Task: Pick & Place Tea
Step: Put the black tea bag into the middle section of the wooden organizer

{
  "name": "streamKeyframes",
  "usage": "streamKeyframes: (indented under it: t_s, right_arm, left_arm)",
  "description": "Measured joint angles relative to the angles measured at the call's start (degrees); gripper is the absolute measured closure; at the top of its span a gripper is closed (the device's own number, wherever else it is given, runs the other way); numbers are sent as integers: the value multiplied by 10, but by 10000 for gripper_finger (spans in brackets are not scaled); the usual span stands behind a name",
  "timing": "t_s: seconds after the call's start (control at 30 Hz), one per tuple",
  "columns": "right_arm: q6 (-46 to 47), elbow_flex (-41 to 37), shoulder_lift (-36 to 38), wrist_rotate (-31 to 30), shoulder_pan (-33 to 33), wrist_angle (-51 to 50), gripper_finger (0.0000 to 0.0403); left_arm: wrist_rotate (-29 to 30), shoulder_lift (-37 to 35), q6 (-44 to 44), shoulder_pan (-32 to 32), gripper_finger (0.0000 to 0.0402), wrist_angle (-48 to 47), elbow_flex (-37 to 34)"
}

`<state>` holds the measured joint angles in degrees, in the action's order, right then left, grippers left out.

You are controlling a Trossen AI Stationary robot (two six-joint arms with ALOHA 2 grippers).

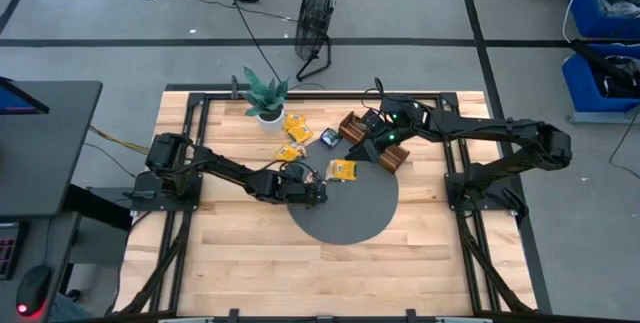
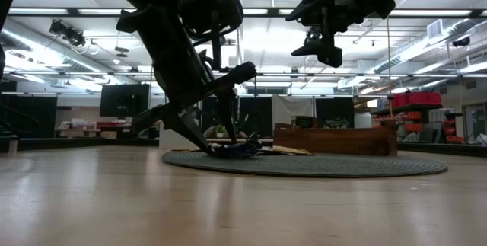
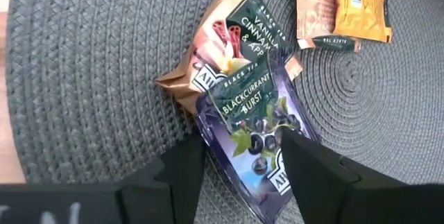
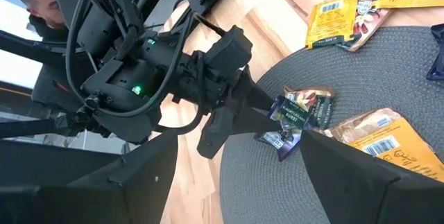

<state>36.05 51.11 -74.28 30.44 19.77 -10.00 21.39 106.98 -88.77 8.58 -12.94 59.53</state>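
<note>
I have the left gripper [image 3: 239,158] down on the round grey mat [image 1: 370,225] with its jaws straddling the purple blackcurrant tea packet [image 3: 253,130] — not yet pinched — which lies partly over a brown cinnamon packet [image 3: 229,37]. This is the pick step; next I'd say the jaws need to close on that top packet alone, then lift toward the wooden tray [image 1: 392,157]. The right gripper [image 1: 383,135] hangs above the tray, jaws wide and empty.

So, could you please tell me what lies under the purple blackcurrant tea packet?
A brown-and-green vanilla cinnamon tea packet lies partly beneath the purple blackcurrant packet; its covered corner cannot be seen.
</note>
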Motion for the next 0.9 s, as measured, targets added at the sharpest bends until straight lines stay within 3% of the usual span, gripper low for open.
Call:
streamKeyframes:
  t_s: [0.23, 0.57, 0.9]
  right_arm:
    - [0, 0, 0, 0, 0, 0, 95]
    - [0, 0, 0, -2, 0, 0, 95]
    - [-1, 0, 0, -13, 0, 0, 95]
  left_arm:
    - [0, 0, 7, 0, 274, -2, 0]
    - [13, 0, 27, 0, 389, -6, 0]
    - [-2, -8, 86, 1, 399, 0, -1]
